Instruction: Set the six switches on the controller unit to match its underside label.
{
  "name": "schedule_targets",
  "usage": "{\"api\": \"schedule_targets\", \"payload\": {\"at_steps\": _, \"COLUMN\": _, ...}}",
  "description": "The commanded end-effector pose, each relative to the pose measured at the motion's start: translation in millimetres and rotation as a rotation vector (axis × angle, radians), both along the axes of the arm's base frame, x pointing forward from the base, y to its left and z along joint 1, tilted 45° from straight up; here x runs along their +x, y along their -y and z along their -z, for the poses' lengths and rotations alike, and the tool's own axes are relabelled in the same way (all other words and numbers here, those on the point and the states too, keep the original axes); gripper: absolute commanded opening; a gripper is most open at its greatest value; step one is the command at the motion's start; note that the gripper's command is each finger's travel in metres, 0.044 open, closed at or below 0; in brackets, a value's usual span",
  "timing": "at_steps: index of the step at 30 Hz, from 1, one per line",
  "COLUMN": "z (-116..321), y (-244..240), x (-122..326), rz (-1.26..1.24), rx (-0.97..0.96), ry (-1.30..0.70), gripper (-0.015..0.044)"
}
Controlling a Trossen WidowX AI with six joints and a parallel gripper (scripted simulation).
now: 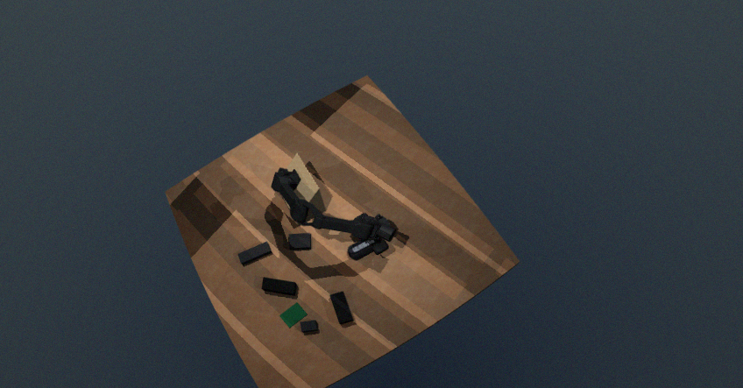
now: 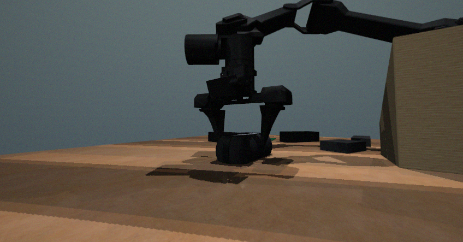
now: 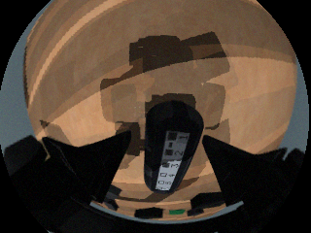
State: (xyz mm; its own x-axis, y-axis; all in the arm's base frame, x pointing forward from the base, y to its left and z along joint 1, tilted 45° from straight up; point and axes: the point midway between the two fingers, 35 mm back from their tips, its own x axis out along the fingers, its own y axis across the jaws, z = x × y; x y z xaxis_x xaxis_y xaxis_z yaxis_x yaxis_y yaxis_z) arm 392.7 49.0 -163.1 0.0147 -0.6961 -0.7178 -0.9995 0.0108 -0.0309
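Near the exterior camera, the wood-striped worktop (image 1: 417, 175) (image 2: 292, 207) (image 3: 253, 112) carries broken patches of shadow. A little farther in lies the dark grey controller unit (image 1: 361, 249) (image 2: 238, 148) (image 3: 174, 118), resting on the worktop with its rounded ends and its label (image 1: 363, 245) (image 3: 171, 160) facing up, so its switches are in sight on top. In the wrist view the squares beside 1, 2 and 3 are filled and those beside 4 and 5 empty; the sixth is too unclear to read.

The end effector (image 1: 371, 238) (image 2: 243, 139) (image 3: 167, 136) is open and points down over the unit, one finger to either side of it. The wrist view shows a gap between each fingertip and the casing. From there the black arm (image 1: 330, 223) (image 2: 363, 20) reaches back past a tall tan block (image 1: 306, 178) (image 2: 428, 100), well apart from the unit.

Beyond the unit, the squat dark module (image 1: 300, 241) (image 2: 342, 145) (image 3: 206, 199) is closest, with a slim grey module (image 1: 254, 253) (image 2: 360, 139) behind it. Farther off sit a long black module (image 1: 279, 286) (image 2: 299, 136) (image 3: 197, 208) and another oblong one (image 1: 341, 306) (image 2: 212, 136) (image 3: 149, 213). A flat green board (image 1: 293, 314) (image 2: 273, 139) (image 3: 177, 212) lies beside the smallest dark block (image 1: 308, 326).
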Motion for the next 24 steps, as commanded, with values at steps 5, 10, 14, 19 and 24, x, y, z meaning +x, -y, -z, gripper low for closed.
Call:
{"api": "schedule_targets", "payload": {"at_steps": 5, "z": -43.6, "y": 10.1, "x": 1.6, "rz": 0.004, "rx": 0.002, "ry": 0.017, "gripper": 0.0440}}
{"api": "schedule_targets", "payload": {"at_steps": 10, "z": -43.6, "y": 10.1, "x": 1.6, "rz": 0.004, "rx": 0.002, "ry": 0.017, "gripper": 0.0440}}
{"api": "schedule_targets", "payload": {"at_steps": 14, "z": -43.6, "y": 10.1, "x": 1.6, "rz": 0.004, "rx": 0.002, "ry": 0.017, "gripper": 0.0440}}
{"api": "schedule_targets", "payload": {"at_steps": 19, "z": -43.6, "y": 10.1, "x": 1.6, "rz": 0.004, "rx": 0.002, "ry": 0.017, "gripper": 0.0440}}
{"api": "schedule_targets", "payload": {"at_steps": 24, "z": -43.6, "y": 10.1, "x": 1.6, "rz": 0.004, "rx": 0.002, "ry": 0.017, "gripper": 0.0440}}
